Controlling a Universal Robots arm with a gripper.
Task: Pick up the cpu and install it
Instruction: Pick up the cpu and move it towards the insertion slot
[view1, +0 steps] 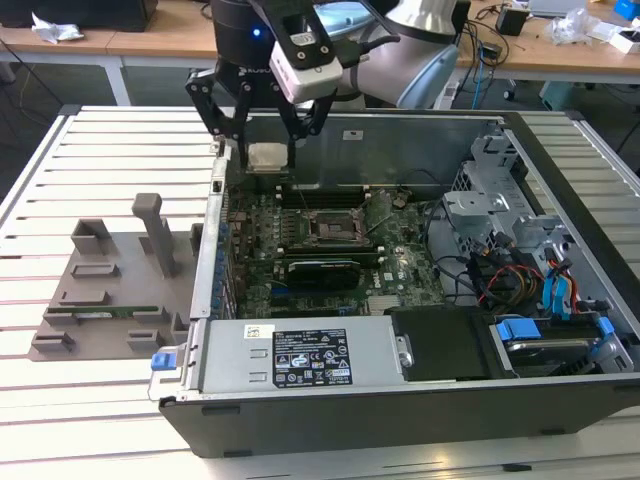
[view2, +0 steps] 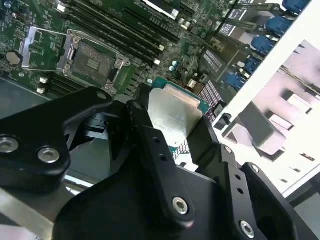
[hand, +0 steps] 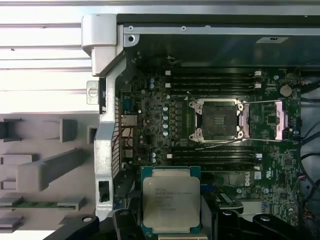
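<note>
The cpu (view1: 267, 156), a flat square chip with a silver-grey top, hangs in the air over the back part of the open computer case, toward the exterior view's left. My gripper (view1: 268, 150) is shut on it, one black finger on each side. Both wrist views show the cpu (view2: 174, 116) (hand: 171, 199) clamped between the fingers (view2: 146, 137). The black-framed motherboard socket (view1: 328, 226) (hand: 218, 120) (view2: 92, 62) lies below and apart from the chip, with its cover plate swung open and its contact field bare.
The case wall (hand: 106, 125) stands between the motherboard and a grey fixture plate (view1: 100, 285) with an upright post (view1: 155, 232) and a green memory stick (hand: 37, 203). Memory slots (hand: 215, 80) flank the socket. Drive cages and cables (view1: 520, 260) crowd the case's other end.
</note>
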